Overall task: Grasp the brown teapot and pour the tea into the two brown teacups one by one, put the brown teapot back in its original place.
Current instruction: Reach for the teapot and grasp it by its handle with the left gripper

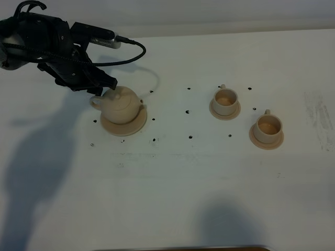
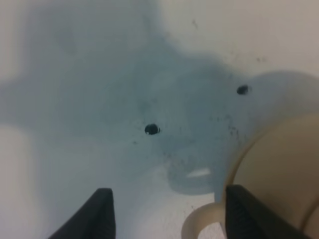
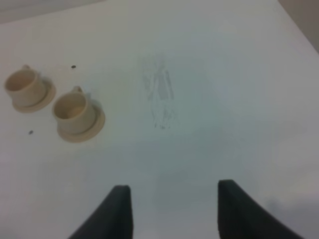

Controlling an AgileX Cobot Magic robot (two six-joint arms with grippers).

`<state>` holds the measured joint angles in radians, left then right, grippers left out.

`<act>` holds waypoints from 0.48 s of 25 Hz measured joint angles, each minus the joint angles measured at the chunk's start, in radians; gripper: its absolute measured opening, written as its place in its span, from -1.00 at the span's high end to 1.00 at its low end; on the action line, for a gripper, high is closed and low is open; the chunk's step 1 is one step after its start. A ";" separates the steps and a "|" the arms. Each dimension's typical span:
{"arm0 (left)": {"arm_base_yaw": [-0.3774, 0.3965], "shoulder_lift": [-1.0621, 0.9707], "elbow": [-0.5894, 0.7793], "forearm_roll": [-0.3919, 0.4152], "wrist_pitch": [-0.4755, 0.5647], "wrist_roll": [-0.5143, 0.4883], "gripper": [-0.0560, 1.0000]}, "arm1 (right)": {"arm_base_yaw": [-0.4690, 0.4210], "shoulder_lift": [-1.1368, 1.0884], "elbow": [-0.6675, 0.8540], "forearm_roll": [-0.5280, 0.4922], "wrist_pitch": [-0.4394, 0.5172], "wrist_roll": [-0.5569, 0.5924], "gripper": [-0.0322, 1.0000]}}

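Right fingers (image 3: pixel 118 211) are spread apart with nothing between them, hanging over bare desk (image 3: pixel 224 124); only the right wrist view shows them. Just past them there's a faint grey scuff (image 3: pixel 158 94) on the desk, with the two cups off to one side. From the high camera, the near cup (image 1: pixel 268 125) is toward the right, and the far cup (image 1: pixel 225 98) is a bit behind and left of it. They don't touch, and both stand upright on small saucers (image 1: pixel 255 139). Black dots (image 1: pixel 189 112) are scattered over the desk between the cups and the teapot (image 1: pixel 121 103). The teapot is over on the left, lid (image 1: pixel 118 94) on, sitting on the big saucer (image 1: pixel 133 125), handle (image 2: pixel 199 224) pointing left. Furthest back, the left fingers (image 2: pixel 99 216) are wide apart right at that handle. The loop sits between them, close to one finger, not clamped; can't tell if it's actually touching.
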<state>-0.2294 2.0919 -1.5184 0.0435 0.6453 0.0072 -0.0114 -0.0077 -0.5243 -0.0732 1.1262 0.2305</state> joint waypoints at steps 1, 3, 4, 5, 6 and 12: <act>0.000 0.000 0.000 0.000 0.004 0.002 0.00 | 0.000 0.000 0.000 0.000 0.000 0.000 0.15; 0.000 0.000 0.000 0.001 0.014 0.009 0.00 | 0.000 0.000 0.000 0.000 0.000 0.000 0.15; 0.000 0.000 0.000 0.002 0.020 0.016 0.00 | 0.000 0.000 0.000 0.000 0.000 0.000 0.15; 0.000 0.000 0.000 0.002 0.025 0.022 0.00 | 0.000 0.000 0.000 0.000 0.000 0.000 0.15; 0.000 0.000 0.000 0.002 0.028 0.033 0.00 | 0.000 0.000 0.000 0.000 0.000 0.000 0.15; 0.000 0.000 -0.008 0.003 0.034 0.052 0.00 | 0.000 0.000 0.000 0.000 0.000 0.000 0.15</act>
<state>-0.2294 2.0919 -1.5265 0.0464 0.6791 0.0597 -0.0114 -0.0077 -0.5243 -0.0732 1.1262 0.2305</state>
